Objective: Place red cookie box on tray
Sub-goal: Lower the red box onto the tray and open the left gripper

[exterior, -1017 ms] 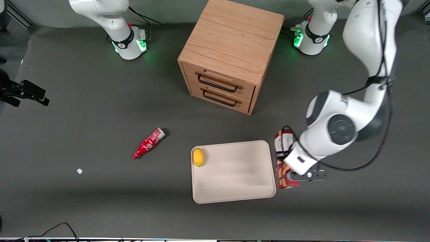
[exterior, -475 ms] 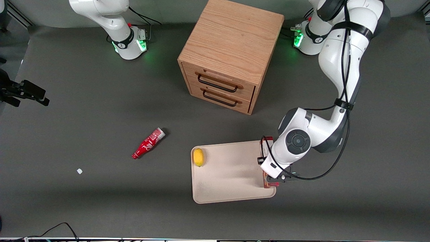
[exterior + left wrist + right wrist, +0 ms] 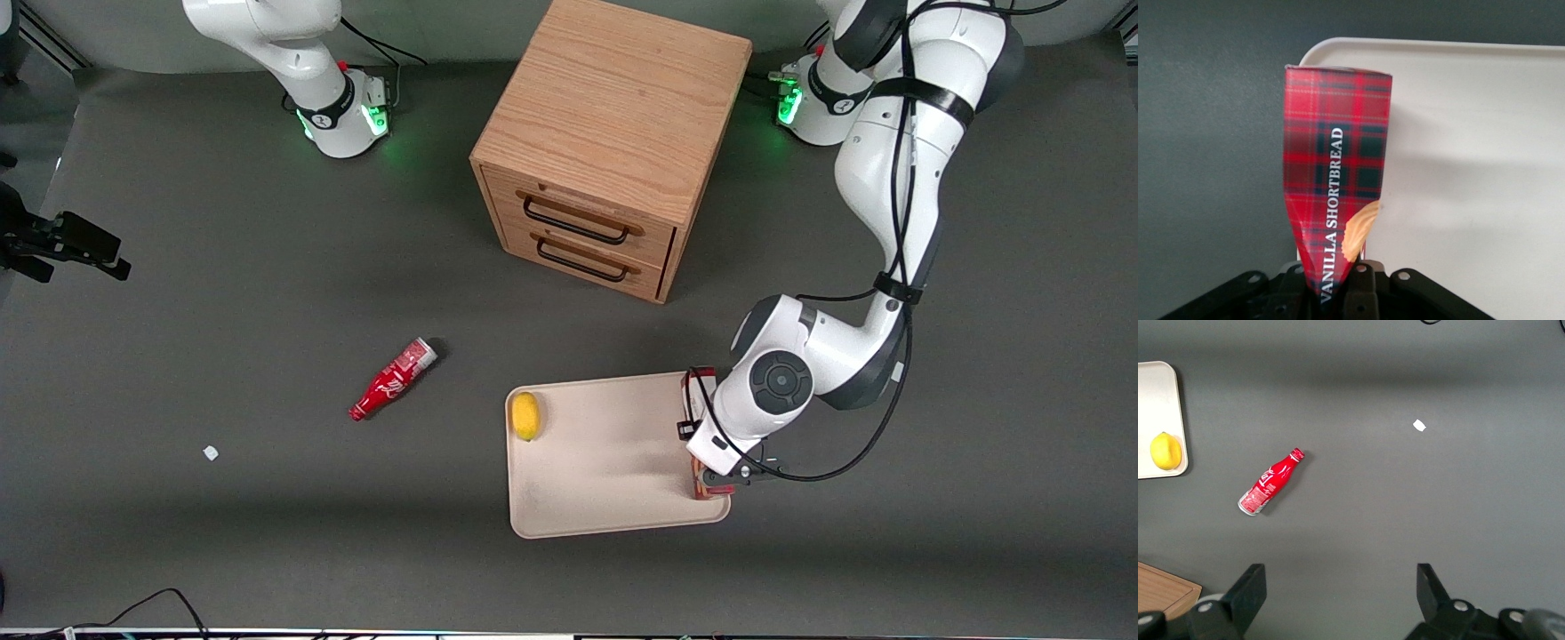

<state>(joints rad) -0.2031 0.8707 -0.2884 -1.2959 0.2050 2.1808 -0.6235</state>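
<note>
We see the gripper (image 3: 718,480) clenched on the red cookie box (image 3: 695,418), low over the tray (image 3: 613,498) at the tray's edge toward the working arm's end of the table; most of the box is hidden under the wrist in the front view, with only its red ends showing; in the left wrist view the box (image 3: 1338,173) shows its tartan side with the words VANILLA SHORTBREAD and a cookie picture, its near end pinched between the black fingers (image 3: 1361,287), its length running along the rim of the tray (image 3: 1458,100) just inside it; we cannot tell whether the box touches the tray's floor. A lemon (image 3: 526,415) lies on the tray at about nine o'clock from the tray's middle, well apart from the box; a small red bottle (image 3: 392,379) lies on its side on the table toward the parked arm's end; the wooden drawer cabinet (image 3: 605,142) stands at about twelve o'clock from the tray, both drawers closed.
</note>
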